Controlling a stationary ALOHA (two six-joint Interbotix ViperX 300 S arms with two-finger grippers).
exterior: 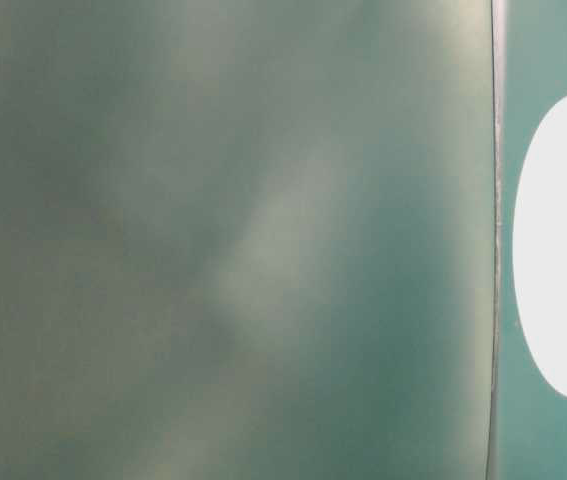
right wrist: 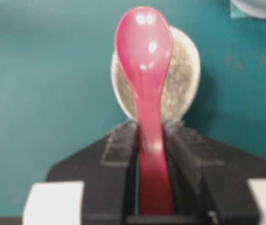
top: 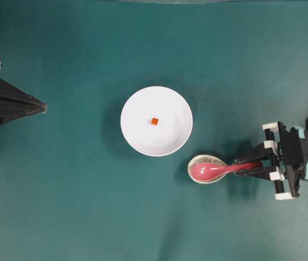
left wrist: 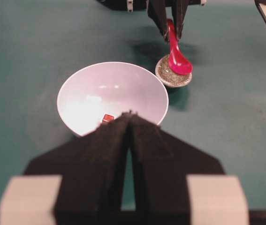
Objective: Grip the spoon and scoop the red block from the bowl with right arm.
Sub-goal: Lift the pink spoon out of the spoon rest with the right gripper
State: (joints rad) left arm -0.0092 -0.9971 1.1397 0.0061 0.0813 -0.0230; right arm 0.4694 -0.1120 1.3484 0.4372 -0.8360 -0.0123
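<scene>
**Right gripper clamped on the spoon handle, scoop over the speckled dish**

In the right wrist view, the right gripper has its two black fingers pressed against either side of the spoon handle, holding it. The scoop reaches forward over the small speckled dish. From overhead, the right arm stretches in low from the right edge, gripper pointing left. Beyond the dish sits the bowl, the red block at its centre. Farthest off, the left gripper rests at the left edge, fingers pinched together, holding nothing.
</scene>
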